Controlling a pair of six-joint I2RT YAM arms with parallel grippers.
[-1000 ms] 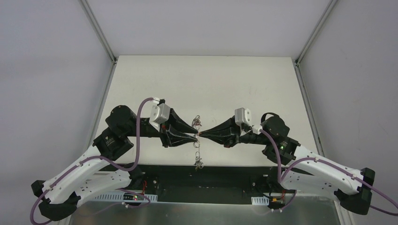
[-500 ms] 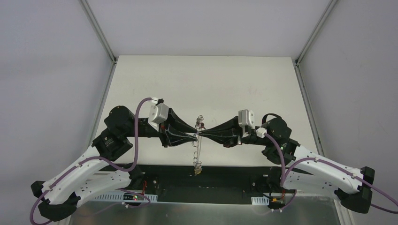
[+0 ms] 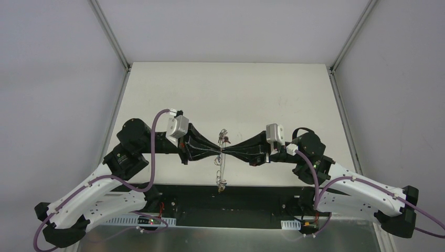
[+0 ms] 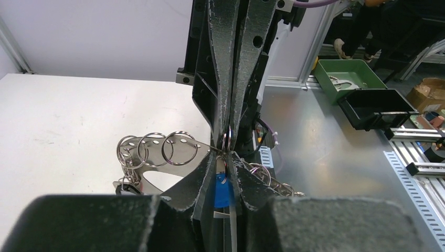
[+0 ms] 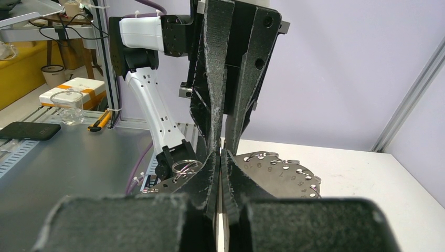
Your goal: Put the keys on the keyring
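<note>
The keyring (image 3: pixel 221 170) is a flat silvery crescent plate with numbered holes and several split rings, held edge-on in the air between both arms. My left gripper (image 3: pixel 218 151) and right gripper (image 3: pixel 226 152) meet tip to tip on it. In the left wrist view my left gripper (image 4: pixel 228 155) is shut on a blue-headed key (image 4: pixel 224 190), with a small ring (image 4: pixel 226 142) at its tips and the plate (image 4: pixel 177 170) behind. In the right wrist view my right gripper (image 5: pixel 220 155) is shut on the plate (image 5: pixel 283 176). Other keys are in view.
The white table (image 3: pixel 231 94) lies under and beyond the grippers, and its near edge meets a grey metal bench (image 4: pixel 325 157). A green bin (image 4: pixel 349 73) and a black bin (image 4: pixel 375 107) stand off the table. A phone (image 5: pixel 29 130) and a beaker (image 5: pixel 68 107) lie on the bench.
The two grippers have stayed tip to tip. The left fingers have closed. The keyring has hardly turned and is still edge-on.
</note>
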